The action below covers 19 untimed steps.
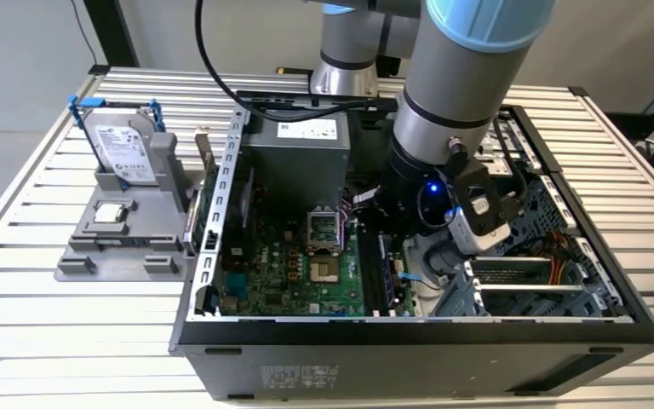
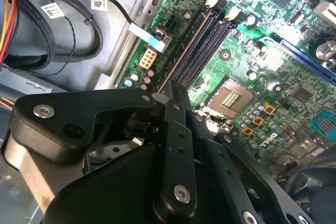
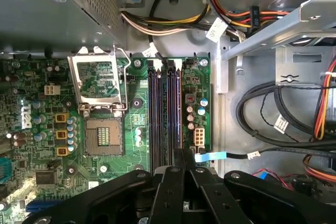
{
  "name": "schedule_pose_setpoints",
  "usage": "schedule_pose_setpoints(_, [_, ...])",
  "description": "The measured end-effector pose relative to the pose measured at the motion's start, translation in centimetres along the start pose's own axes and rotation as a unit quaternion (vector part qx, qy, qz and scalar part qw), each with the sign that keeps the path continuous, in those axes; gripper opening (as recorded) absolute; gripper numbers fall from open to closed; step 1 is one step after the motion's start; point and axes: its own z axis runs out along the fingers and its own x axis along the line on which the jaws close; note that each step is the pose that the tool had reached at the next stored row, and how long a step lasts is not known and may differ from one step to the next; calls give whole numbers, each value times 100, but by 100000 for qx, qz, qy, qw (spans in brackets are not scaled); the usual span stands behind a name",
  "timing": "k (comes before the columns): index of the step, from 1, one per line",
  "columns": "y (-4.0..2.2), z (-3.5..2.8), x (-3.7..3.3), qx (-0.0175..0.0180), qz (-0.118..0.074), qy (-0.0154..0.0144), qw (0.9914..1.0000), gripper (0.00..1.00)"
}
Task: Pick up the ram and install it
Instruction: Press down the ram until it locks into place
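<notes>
The slatted metal counter (image 1: pixel 31 256) carries an open computer case (image 1: pixel 418 332) lying on its side, its front wall toward the counter's near edge. Inside lies the green motherboard (image 1: pixel 293 273), with the grey power supply box (image 1: pixel 299 153) at the case's far end and a metal drive cage (image 1: pixel 531 281) along the side toward the exterior view's right. The robot arm (image 1: pixel 463 94) reaches down into the case from above.

On the counter toward the exterior view's left, beside the case, a grey fixture (image 1: pixel 123 230) holds a silver hard drive (image 1: pixel 123 149) standing on edge.

The black memory slots (image 3: pixel 165 108) run side by side on the board, their long axis at right angles to the case's long walls, next to the open processor socket (image 3: pixel 102 124).

The gripper (image 3: pixel 184 156) sits low over the middle of those slots, its fingers (image 2: pixel 176 129) drawn close together. In both wrist views a thin dark edge, the ram (image 3: pixel 184 157), shows between the fingertips, seemingly standing on its long edge in line with the outermost slot. Its body is nearly all hidden behind the black finger links, so its colour and chips cannot be made out, nor whether it is seated in the slot. In the exterior view the arm's wrist and camera cover the gripper.

A small blue-tabbed cable (image 3: pixel 210 156) lies just beside the fingertips.
</notes>
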Motion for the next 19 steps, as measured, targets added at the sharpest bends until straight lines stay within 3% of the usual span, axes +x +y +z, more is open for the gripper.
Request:
schedule_pose_setpoints(16, [0,0,1,7,-38,5,100000,0])
schedule_pose_setpoints(19, [0,-1,1,-24,-2052,86,99979,0])
